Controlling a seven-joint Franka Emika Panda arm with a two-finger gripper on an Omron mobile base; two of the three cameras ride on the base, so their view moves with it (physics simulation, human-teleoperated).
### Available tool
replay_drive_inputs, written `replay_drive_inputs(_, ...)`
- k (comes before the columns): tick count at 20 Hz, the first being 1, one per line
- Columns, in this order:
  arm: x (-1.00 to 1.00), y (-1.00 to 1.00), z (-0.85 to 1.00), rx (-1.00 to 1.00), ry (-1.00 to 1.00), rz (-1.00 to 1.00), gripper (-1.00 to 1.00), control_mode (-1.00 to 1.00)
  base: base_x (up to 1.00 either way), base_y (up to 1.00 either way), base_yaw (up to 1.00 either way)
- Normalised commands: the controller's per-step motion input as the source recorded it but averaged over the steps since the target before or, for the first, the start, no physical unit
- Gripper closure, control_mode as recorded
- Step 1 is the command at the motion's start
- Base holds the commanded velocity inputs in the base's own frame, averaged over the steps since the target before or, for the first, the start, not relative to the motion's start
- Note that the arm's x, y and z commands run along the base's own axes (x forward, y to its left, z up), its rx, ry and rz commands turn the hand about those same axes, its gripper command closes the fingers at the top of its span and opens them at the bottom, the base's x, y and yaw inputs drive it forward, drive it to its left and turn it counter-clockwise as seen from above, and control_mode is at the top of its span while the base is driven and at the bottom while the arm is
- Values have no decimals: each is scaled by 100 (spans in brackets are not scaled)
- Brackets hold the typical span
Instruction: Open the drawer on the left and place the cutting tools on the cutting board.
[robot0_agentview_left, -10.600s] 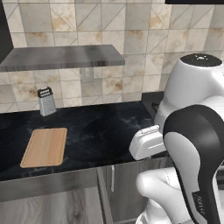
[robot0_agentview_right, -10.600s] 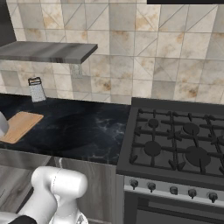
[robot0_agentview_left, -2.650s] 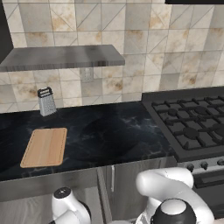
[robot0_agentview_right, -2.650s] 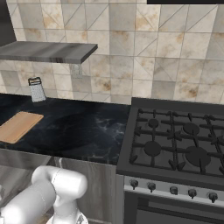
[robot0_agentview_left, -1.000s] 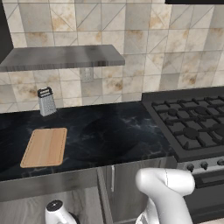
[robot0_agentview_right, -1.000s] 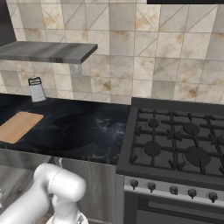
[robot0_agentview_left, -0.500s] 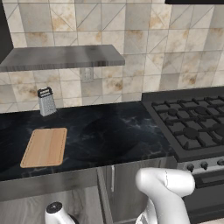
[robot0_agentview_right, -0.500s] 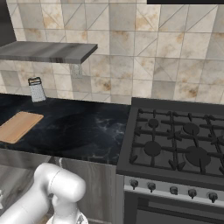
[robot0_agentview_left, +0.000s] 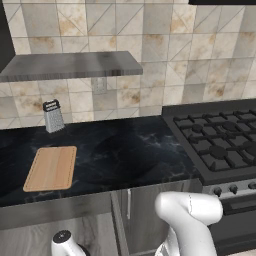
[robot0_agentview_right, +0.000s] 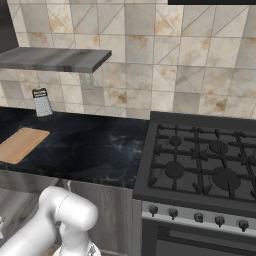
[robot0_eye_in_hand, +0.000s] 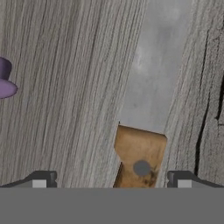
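The tool (robot0_eye_in_hand: 111, 179), jaws spread wide, straddles the knife (robot0_eye_in_hand: 146, 118): rigid, light, thin; grip the wooden handle (robot0_eye_in_hand: 139, 157) between the tips, not the slick blade ahead.

Both base views elevated, facing the worktop (robot0_agentview_left: 130, 155), shared from two sides, hand view close on drawer (robot0_eye_in_hand: 65, 87) floor

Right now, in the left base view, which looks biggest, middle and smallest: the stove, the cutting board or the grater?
1. Stove, biggest.
2. Cutting board, middle.
3. Grater, smallest, though it stands farther back.
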Motion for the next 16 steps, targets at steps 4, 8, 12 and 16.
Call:
replay_drive_inputs(4, 0, 0, 0, 0, 0, 0, 100, -100, 0, 0, 0)
replay_drive_inputs(8, 0, 0, 0, 0, 0, 0, 100, -100, 0, 0, 0)
replay_drive_inputs(12, 0, 0, 0, 0, 0, 0, 100, -100, 0, 0, 0)
replay_drive_inputs(16, 0, 0, 0, 0, 0, 0, 100, -100, 0, 0, 0)
